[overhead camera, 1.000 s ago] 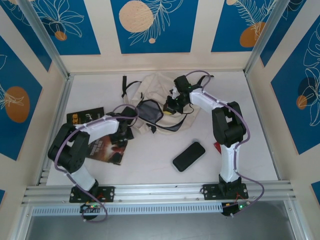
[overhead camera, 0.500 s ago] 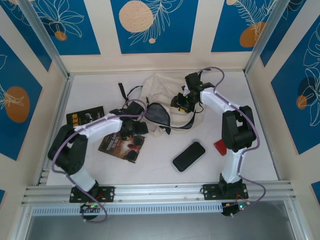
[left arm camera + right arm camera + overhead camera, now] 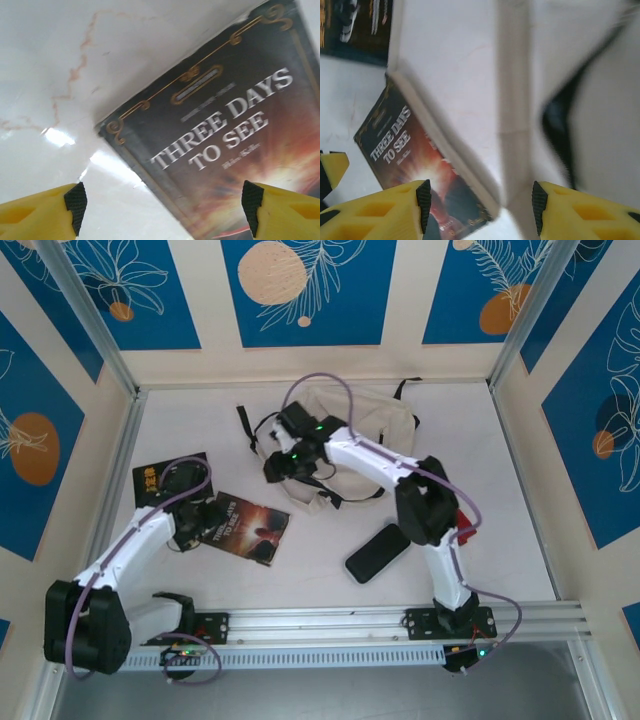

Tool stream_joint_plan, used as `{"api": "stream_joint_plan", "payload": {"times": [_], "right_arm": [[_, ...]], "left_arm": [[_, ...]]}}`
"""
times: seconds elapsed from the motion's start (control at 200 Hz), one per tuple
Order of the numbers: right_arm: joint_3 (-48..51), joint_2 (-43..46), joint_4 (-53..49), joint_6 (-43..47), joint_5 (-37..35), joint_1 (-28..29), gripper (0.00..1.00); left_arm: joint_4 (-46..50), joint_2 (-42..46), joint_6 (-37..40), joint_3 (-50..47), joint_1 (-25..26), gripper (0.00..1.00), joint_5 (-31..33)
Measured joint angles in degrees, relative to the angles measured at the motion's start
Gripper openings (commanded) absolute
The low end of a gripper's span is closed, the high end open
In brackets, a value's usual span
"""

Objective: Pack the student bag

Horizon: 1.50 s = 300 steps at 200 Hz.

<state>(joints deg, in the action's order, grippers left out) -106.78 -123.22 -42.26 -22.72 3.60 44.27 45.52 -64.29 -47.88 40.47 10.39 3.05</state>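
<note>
Two arms overhead: left gripper (image 3: 195, 523) hovering by book (image 3: 245, 528); right gripper (image 3: 283, 462) hanging over student bag (image 3: 368, 408) lying far-centre.
Left wrist: I'm seeing left gripper (image 3: 162, 210) gaping wide, holding nothing.
Right wrist: right gripper (image 3: 481, 205) standing part-open, gripping nothing.

My left hand (image 3: 192, 523) pulls back from the student bag (image 3: 372, 412) and hangs over the book (image 3: 247, 530), jaws wider. My right hand (image 3: 281, 464) unclamps and swings across to my left. The bag's mouth, beside it, falls shut, its dark lining hidden.
</note>
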Motion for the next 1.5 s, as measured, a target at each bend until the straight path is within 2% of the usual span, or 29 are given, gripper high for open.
{"api": "stream_joint_plan", "payload": {"times": [0.145,0.27,0.57,0.835,0.885,1.005,1.235,1.29,1.395,1.5], "right_arm": [[-4.2,-6.7,-2.3,0.3,2.3,2.5,0.51],[-8.1,-10.9,-4.8,0.4,4.3,2.4,0.48],[-8.6,-11.9,-7.0,1.4,6.1,2.6,0.45],[-8.0,-12.0,-8.0,1.6,6.3,3.5,0.37],[-7.6,-12.0,-8.2,1.6,6.1,3.5,0.33],[-6.6,-12.0,-8.4,1.6,5.8,3.5,0.22],[1.9,-8.4,-6.0,1.3,8.3,2.8,0.13],[4.6,-6.8,-6.1,1.3,9.0,2.8,0.13],[8.6,-4.5,-6.6,0.9,10.8,2.7,0.14],[10.6,-3.4,-7.0,-0.5,11.8,2.8,0.28]], "left_arm": [[-0.8,2.6,-1.0,-4.3,-0.3,0.72,-2.9],[-3.1,2.5,-2.3,-6.7,-0.3,0.7,-6.3],[-9.4,-1.5,-2.9,-7.6,-0.3,0.68,-10.3],[-13.4,-5.3,-2.8,-8.6,-0.3,0.63,-11.6],[-13.6,-6.0,-2.8,-8.6,-0.3,0.58,-11.8],[-12.9,-6.7,-2.5,-8.6,-0.5,0.39,-11.1],[-13.0,-9.8,-2.2,-6.8,-0.9,0.25,-12.1],[-13.7,-11.1,-1.6,-5.7,-0.9,0.21,-12.5],[-16.3,-14.1,0.5,-3.7,-1.0,0.21,-12.8],[-18.4,-16.6,2.7,-1.8,-1.0,0.23,-13.1]]}}
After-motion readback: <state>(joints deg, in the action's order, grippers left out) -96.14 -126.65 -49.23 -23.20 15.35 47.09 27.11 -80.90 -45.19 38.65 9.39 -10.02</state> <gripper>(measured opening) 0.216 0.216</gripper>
